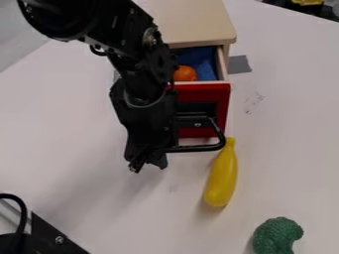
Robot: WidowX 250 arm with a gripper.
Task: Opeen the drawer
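My black gripper (147, 162) hangs low over the white table at the front left of the small wooden cabinet, overlapping the left end of the drawer's black handle (200, 148). Whether it touches or holds that handle cannot be made out. The drawer, with its red front (220, 99), stands pulled partly out of the cabinet (192, 22). Inside it are a blue lining (198, 56) and an orange round object (185, 74). The arm covers the left part of the drawer.
A yellow banana-like toy (222, 176) lies just in front of the drawer's right corner. Farther toward the front right is a green curved toy (277, 235). Black hardware with a cable (49, 237) occupies the bottom left corner. Grey tape (239, 64) is beside the cabinet.
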